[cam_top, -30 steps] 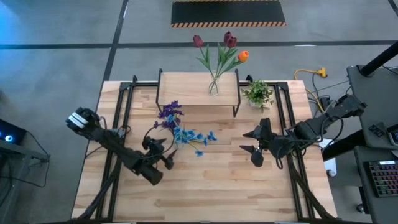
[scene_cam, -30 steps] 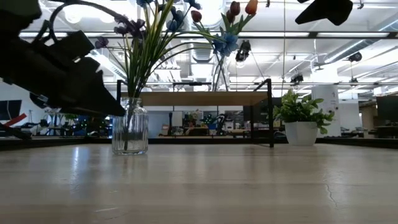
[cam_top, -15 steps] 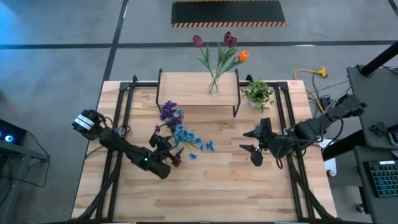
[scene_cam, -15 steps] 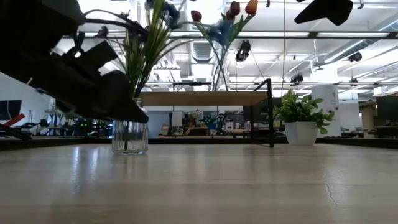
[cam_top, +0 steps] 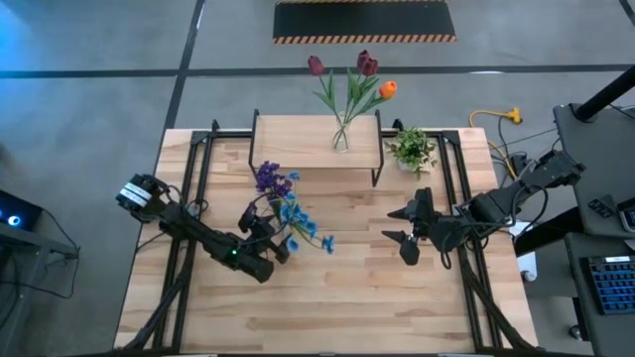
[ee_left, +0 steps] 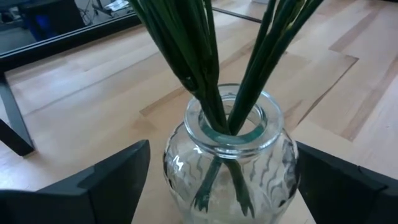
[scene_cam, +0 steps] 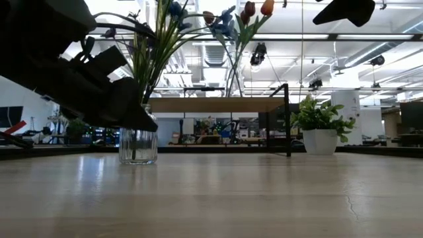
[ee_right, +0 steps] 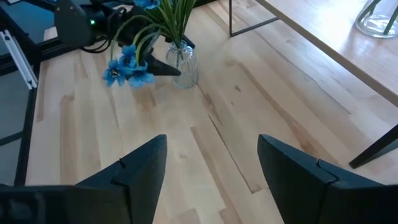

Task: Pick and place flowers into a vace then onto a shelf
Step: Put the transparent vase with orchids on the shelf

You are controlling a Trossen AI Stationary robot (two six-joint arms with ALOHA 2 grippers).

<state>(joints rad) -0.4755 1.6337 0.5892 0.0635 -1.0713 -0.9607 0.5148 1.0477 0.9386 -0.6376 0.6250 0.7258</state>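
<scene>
While the left gripper [cam_top: 266,241] sits low over the table [cam_top: 327,307] with its two dark fingers [ee_left: 106,180] spread wide, we see a ribbed glass vase [ee_left: 230,162] standing between them, a finger on each side of its belly. From the left wrist view we cannot tell whether the pads actually touch the glass; a thin gap seems to show on both sides, and the vase stands upright on the wood. Green stems [ee_left: 205,68] rise from its mouth, carrying the purple cluster [cam_top: 268,178] and the small blue blooms [cam_top: 303,226], which lean out toward the table's middle.

We find the right gripper [cam_top: 407,226] well apart, toward the table's right side, its jaws spread and holding nothing, bare wood showing between its fingers [ee_right: 140,165].

Behind, the shelf [cam_top: 298,134] carries a second glass vase [cam_top: 341,139] with dark red tulips [cam_top: 365,63] and one orange bud [cam_top: 388,89]. A small potted plant [cam_top: 412,149] stands on the table just beside the shelf's right end.
</scene>
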